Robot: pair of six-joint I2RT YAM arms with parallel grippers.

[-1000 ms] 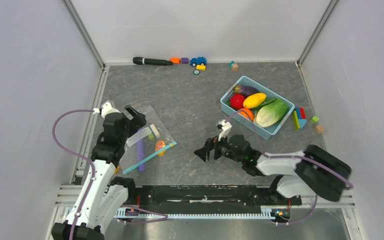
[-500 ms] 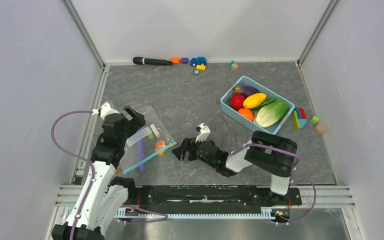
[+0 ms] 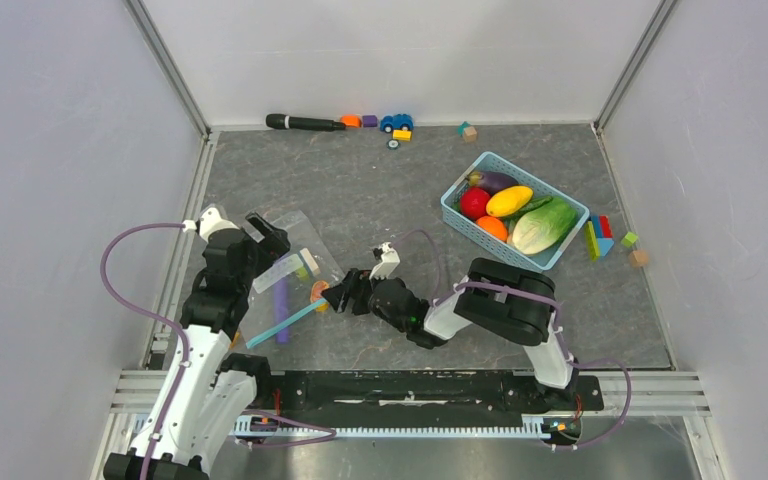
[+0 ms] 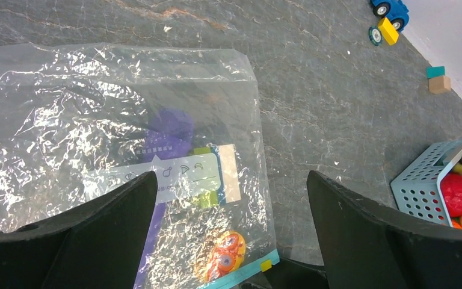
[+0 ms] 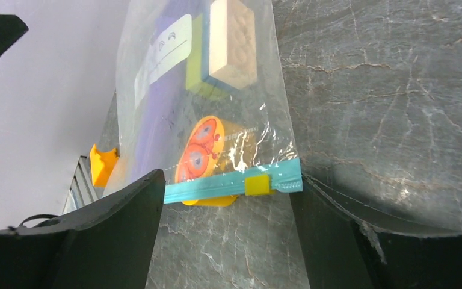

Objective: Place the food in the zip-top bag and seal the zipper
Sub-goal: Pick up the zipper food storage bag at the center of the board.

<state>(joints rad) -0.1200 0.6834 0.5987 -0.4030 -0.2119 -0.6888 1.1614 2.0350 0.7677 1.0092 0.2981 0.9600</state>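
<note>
My right gripper (image 5: 225,182) sits low on the tabletop (image 3: 380,190), jaws apart. It straddles the right end of the zipper (image 5: 210,189) and its yellow slider (image 5: 257,185), and I see no clamping.

The bag (image 4: 96,108) lies flat at the left. It lies over a purple stick (image 3: 280,300), blocks (image 5: 231,42) and an orange toy (image 5: 198,150).

My left gripper (image 4: 228,180) hovers over the bag, jaws wide apart, empty.

The food (image 3: 510,201) lies in the basket (image 3: 455,215) at far right, well apart from the bag.

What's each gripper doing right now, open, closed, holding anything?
Left gripper: open, empty, above the zip-top bag.
Right gripper: open, straddling the zipper, not gripping it.
</note>
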